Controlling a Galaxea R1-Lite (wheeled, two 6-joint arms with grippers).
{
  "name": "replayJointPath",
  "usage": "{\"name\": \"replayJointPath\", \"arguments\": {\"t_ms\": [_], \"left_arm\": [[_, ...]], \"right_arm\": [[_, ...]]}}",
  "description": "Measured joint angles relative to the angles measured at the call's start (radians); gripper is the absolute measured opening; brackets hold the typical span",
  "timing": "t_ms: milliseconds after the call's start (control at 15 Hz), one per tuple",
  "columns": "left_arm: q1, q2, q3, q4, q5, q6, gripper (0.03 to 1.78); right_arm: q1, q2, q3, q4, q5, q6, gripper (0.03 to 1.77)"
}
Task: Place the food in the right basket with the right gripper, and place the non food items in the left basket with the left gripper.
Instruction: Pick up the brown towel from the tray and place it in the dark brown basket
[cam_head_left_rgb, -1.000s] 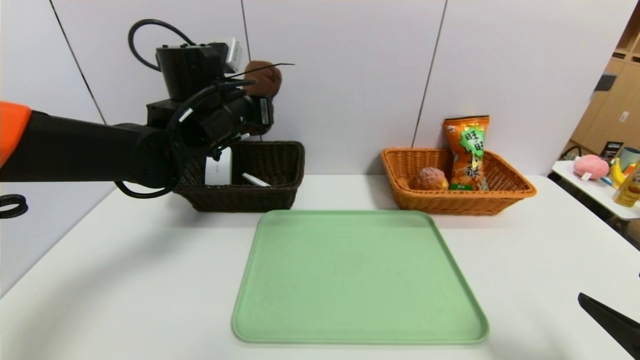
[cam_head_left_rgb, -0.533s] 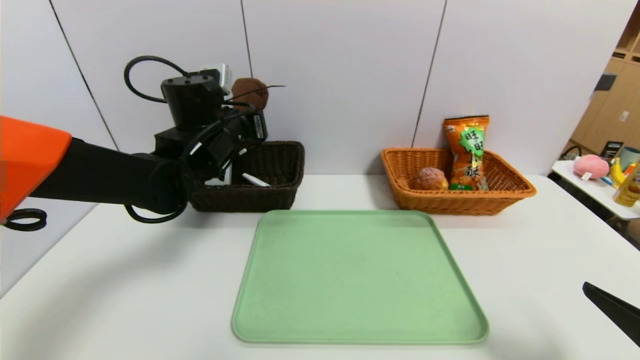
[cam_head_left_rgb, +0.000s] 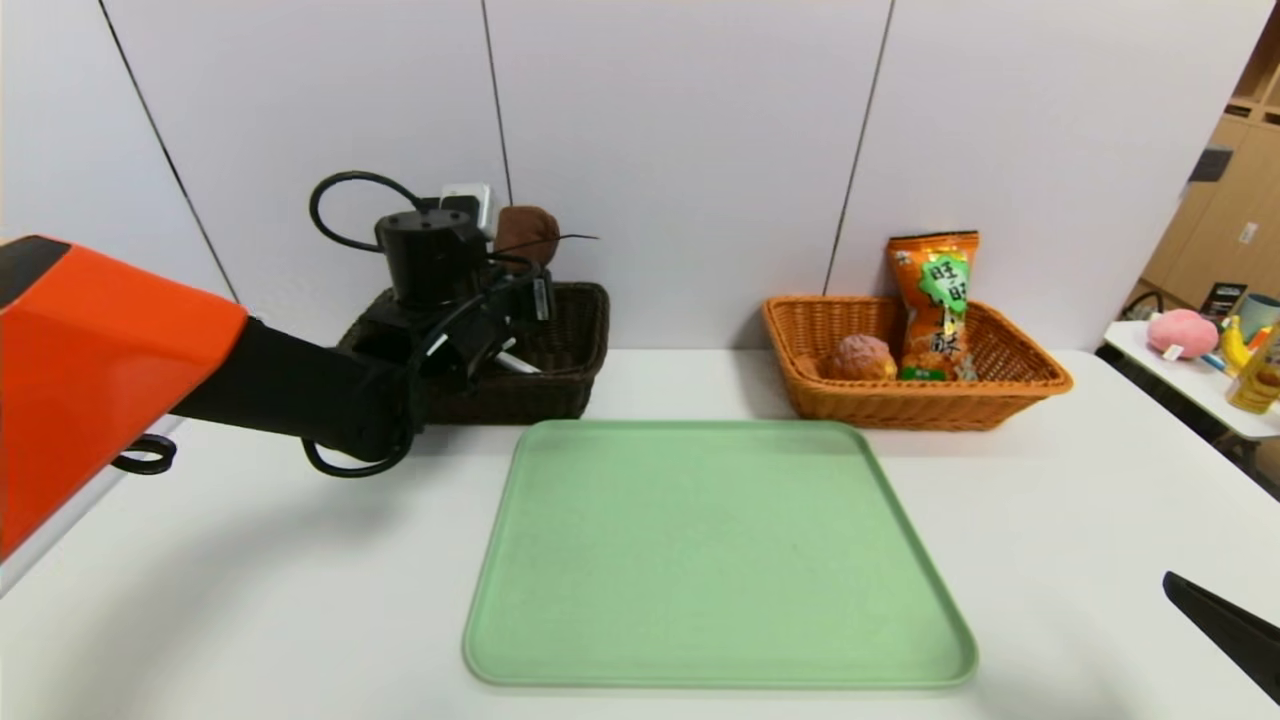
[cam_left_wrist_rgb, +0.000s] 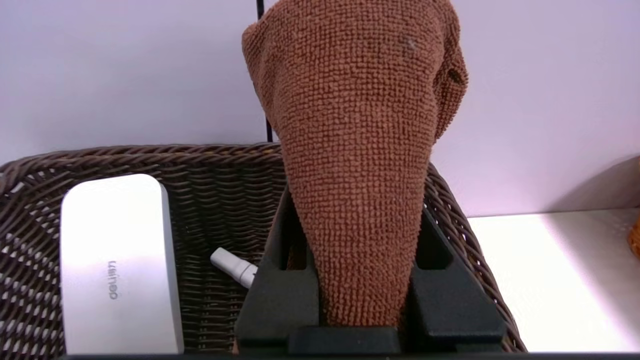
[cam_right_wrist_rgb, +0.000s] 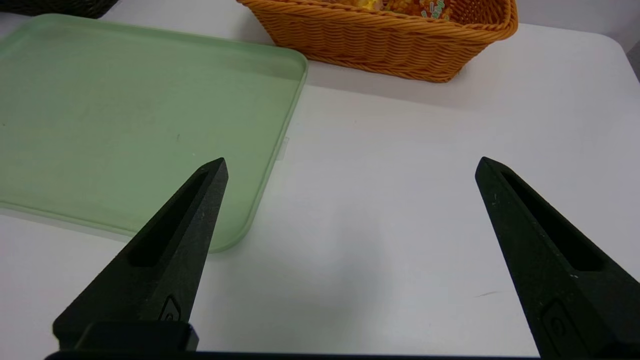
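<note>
Lower than before, left gripper (cam_left_wrist_rgb: 367, 280) jaws clamped on brown towel (cam_left_wrist_rgb: 360, 150) above dark basket (cam_left_wrist_rgb: 225, 170).

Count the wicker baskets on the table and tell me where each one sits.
2. The dark brown basket sits behind the green tray's far left corner; the orange-tan basket sits behind its far right corner. None seems hidden.
</note>
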Motion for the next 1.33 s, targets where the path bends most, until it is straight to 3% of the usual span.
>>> {"name": "replayJointPath", "arguments": {"t_ms": [1000, 1333], "left_arm": [[-0.003, 0.079, -0.007, -0.046, -0.003, 0.015, 0.41], [-0.003, 0.089, -0.002, -0.145, -0.006, 0.025, 0.41]], "right_arm": [[0.0, 0.005, 0.003, 0.0, 0.0, 0.001, 1.71], [0.0, 0.004, 0.003, 0.0, 0.0, 0.0, 1.71]]}}
